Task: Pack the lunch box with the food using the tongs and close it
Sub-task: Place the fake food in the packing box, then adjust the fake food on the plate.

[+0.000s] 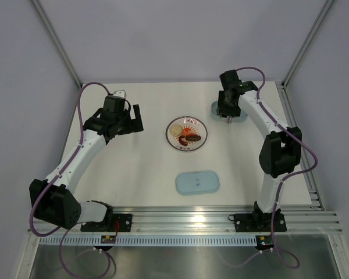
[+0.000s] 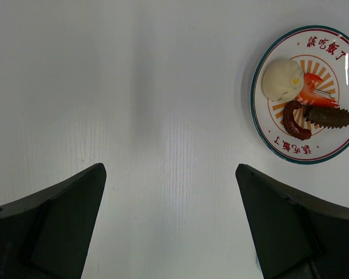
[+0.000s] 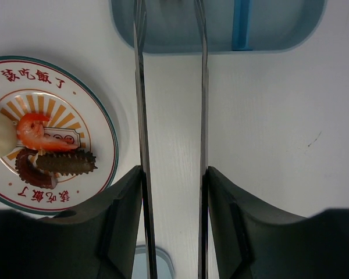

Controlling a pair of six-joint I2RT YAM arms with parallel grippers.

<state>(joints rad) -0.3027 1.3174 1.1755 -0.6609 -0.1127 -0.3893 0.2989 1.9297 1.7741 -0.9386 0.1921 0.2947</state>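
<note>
My right gripper (image 3: pixel 174 170) is shut on the tongs (image 3: pixel 143 104), one pad against each slim metal arm. The two arms run forward with a gap between them, and their tips reach over the pale-blue lunch box (image 3: pixel 267 26), which shows a divider inside. In the top view the right gripper (image 1: pixel 228 107) hangs over the lunch box (image 1: pixel 241 116) at the back right. The food (image 3: pixel 46 142), a red shrimp and dark brown pieces beside a white bun, lies on the plate (image 3: pixel 93 110). My left gripper (image 2: pixel 170 167) stands open over bare table, left of the plate (image 2: pixel 337 40).
The flat pale-blue lid (image 1: pixel 198 182) lies near the front, below the plate (image 1: pixel 195 123). Grey walls and metal frame posts enclose the table on three sides. A rail runs along the near edge by the arm bases.
</note>
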